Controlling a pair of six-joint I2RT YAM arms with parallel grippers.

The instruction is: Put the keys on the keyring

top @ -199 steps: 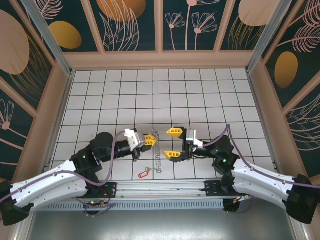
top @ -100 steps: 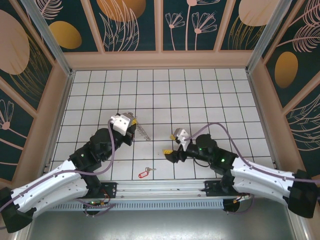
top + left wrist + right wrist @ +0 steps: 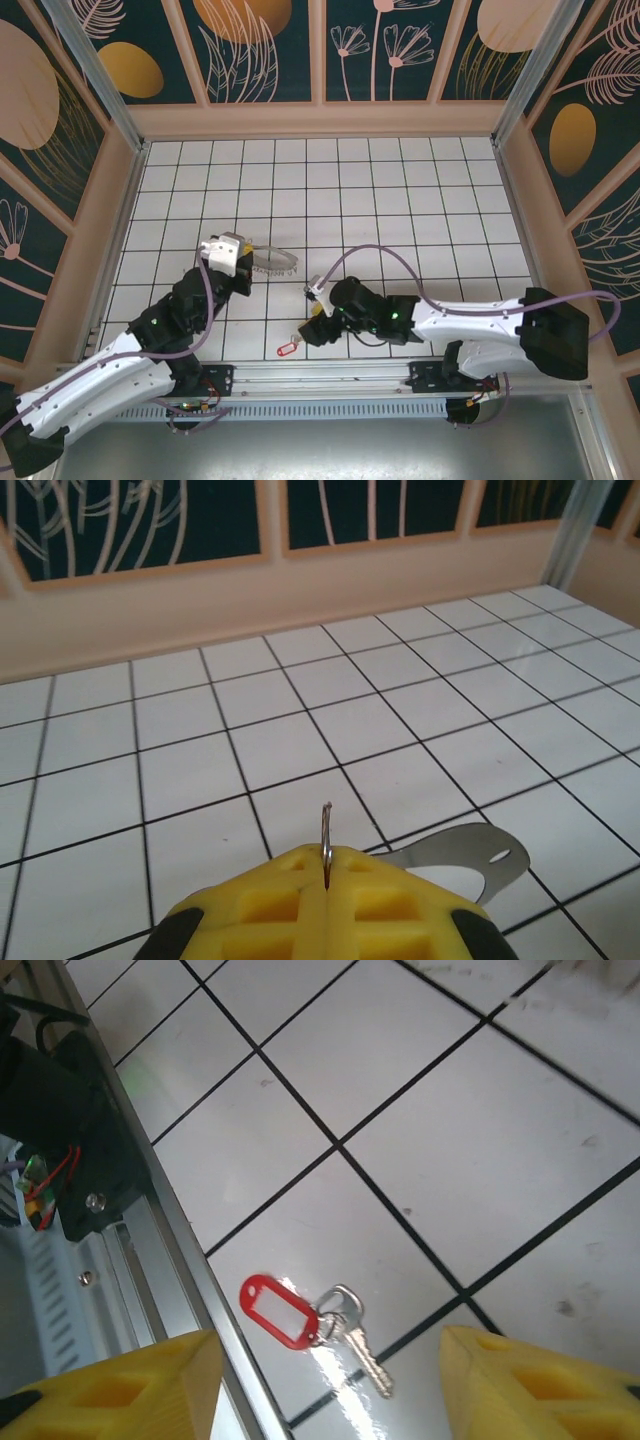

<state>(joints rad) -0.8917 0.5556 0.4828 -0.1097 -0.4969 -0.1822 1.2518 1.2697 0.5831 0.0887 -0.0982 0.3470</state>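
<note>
The keys [image 3: 288, 348] lie flat on a white tile by the near rail: a red tag [image 3: 279, 1311] joined to a silver key [image 3: 362, 1353]. My right gripper [image 3: 310, 323] hovers just above them, open; in the right wrist view the keys sit between its yellow fingertips [image 3: 110, 1390] without touching either. My left gripper [image 3: 243, 263] is shut on the keyring [image 3: 280, 267], a thin grey hoop that sticks out to its right above the floor. In the left wrist view the wire [image 3: 327, 842] rises from between the closed yellow fingers [image 3: 280, 905], with a silver tab [image 3: 470, 848] hanging beside it.
A metal rail [image 3: 320, 375] runs along the near edge right beside the keys, shown as the grey rail [image 3: 160, 1270] in the right wrist view with wiring [image 3: 45, 1180] beyond it. Wooden walls [image 3: 320, 120] bound the tiled floor.
My left gripper has carried the keyring down and back to the left. My right arm has swung left and down over the keys, its jaws somewhat narrower.
</note>
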